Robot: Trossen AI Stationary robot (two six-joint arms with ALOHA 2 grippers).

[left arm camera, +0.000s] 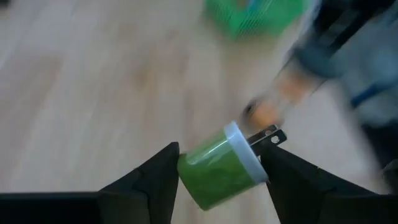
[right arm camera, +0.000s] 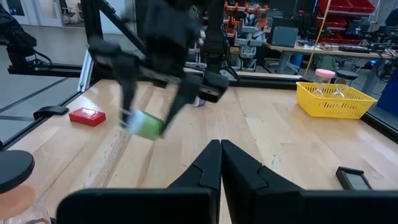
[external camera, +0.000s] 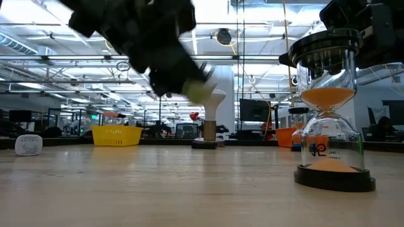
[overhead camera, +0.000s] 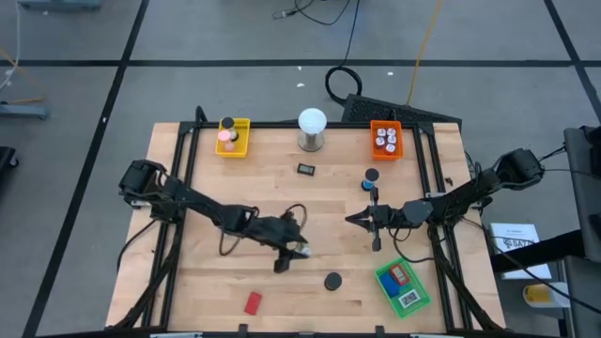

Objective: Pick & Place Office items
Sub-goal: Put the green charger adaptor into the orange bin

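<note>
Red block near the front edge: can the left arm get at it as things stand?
Probably not right away. The left gripper already holds a green plug between its fingers. The red block lies apart on bare table, so the path looks free once the plug is dropped.

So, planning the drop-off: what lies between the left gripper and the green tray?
High view: only a black round piece lies between left gripper and green tray.

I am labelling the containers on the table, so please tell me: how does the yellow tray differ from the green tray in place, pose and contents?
The yellow tray sits at the far edge, left of the white ball; the green tray sits at the near right. The yellow tray lies square to the table edge; the green tray is turned askew. The yellow tray holds pink and dark round pieces; the green tray holds flat red and blue blocks. Both are small open trays.
</note>
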